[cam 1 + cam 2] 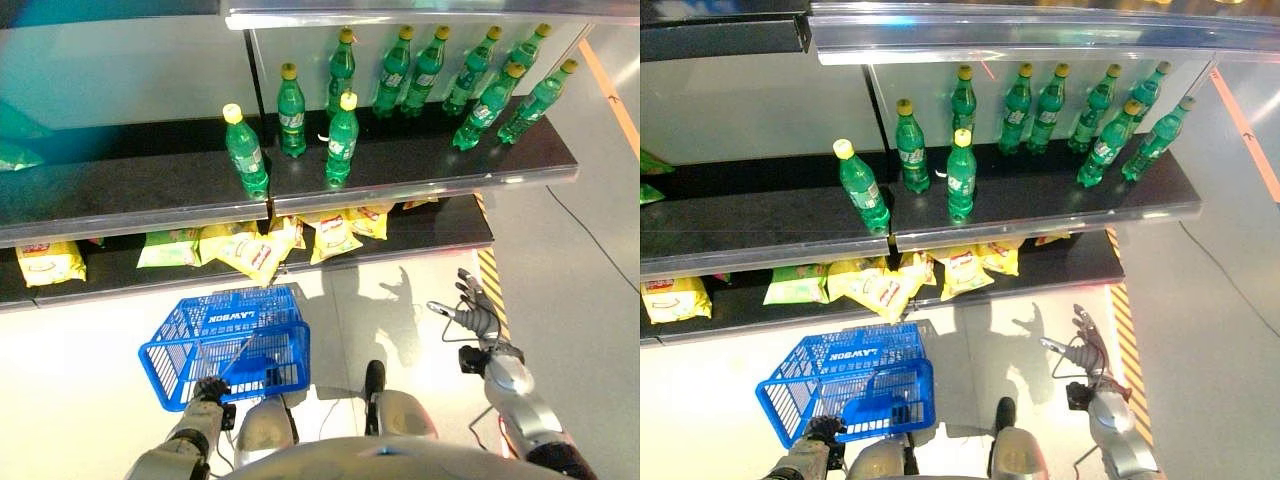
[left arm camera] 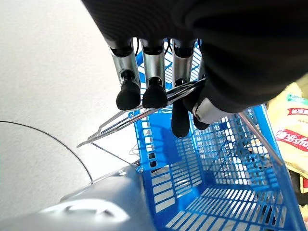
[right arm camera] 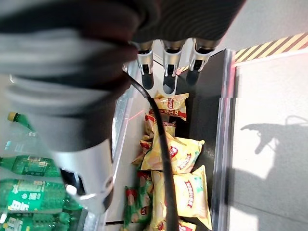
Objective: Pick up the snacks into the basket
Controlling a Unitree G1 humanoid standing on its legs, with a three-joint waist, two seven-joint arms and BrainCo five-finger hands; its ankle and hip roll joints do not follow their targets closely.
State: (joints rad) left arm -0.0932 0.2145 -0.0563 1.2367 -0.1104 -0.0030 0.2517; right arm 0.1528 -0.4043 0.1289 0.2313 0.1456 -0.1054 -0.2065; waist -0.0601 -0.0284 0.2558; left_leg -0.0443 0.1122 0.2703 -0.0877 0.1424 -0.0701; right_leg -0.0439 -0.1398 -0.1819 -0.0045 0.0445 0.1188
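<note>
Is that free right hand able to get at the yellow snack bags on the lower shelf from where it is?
Probably yes. The right hand hangs open in front of the lower shelf, and nothing stands between it and the yellow snack bags. It would have to reach under the bottle shelf.

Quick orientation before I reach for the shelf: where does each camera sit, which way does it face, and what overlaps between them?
Left eye view: on the head, looking down at the shelves, green bottles, snack bags and blue basket; both arms enter below.
Right eye view: same scene from slightly aside; right hand open over the floor.
Left wrist view: along the left hand, curled round the basket's wire handle.
Right wrist view: along the right hand toward the bags on the lower shelf.
Shared: basket in left wrist and eye views; bags in all.
</note>
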